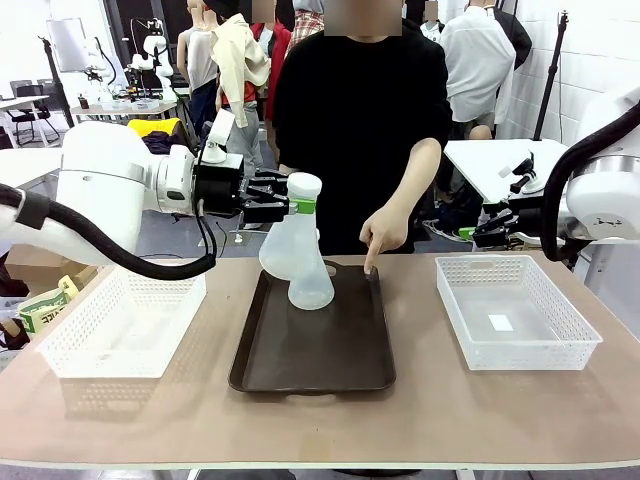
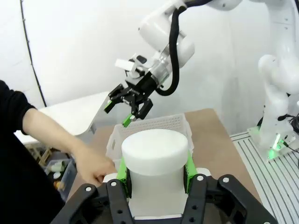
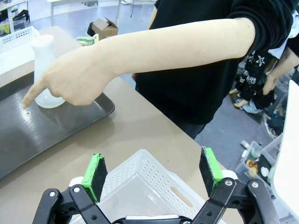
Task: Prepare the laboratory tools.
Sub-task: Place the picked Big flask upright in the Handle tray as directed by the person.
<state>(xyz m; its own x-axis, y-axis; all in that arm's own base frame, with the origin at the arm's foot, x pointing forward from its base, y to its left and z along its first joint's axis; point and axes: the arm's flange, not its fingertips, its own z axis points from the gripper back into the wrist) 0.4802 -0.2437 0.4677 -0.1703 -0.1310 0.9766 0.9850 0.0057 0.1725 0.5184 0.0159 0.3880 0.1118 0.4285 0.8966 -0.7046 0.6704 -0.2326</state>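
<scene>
- A white mesh basket sits at the left of the counter.
- The left end effector is clamped on the neck of a frosted flask, holding it tilted in the air above the dark tray.
- A second flask stands upright on the tray's far half.
- The person's hand points a finger down at the tray's far right corner.
- The right end effector hangs with its pads apart above the right basket, holding nothing.

White wall at upper right; grey floor behind the wooden table — further white tables beyond, evenly lit.
</scene>
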